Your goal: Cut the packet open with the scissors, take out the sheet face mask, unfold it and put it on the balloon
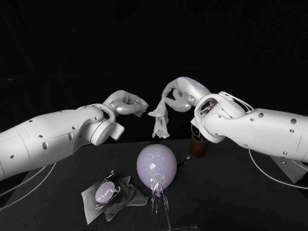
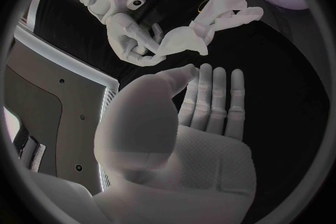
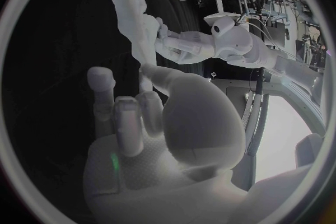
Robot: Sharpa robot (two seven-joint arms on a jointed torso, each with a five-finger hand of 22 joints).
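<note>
Balloon [image 1: 156, 163] sits mid tabletop [image 1: 265, 197], pale lilac, egg-shaped. Sheet mask [image 1: 160, 120] hangs in the air off the balloon's far side, pinched at its top by your right hand [image 1: 176, 95]. Your left hand [image 1: 127, 103] is just beside it, palm open, holding nothing. Mask's white and bunched into a limp strip: prob. light, floppy, damp, clingy, easy to tear, so take two top edges & spread gently. Packet [image 1: 102, 195] lies near the front-left corner.

Head camera down over table [image 1: 254, 202], wrist cameras close behind left hand [image 2: 189, 140], right hand [image 3: 161, 134], all sharing mask [image 1: 160, 122].
</note>
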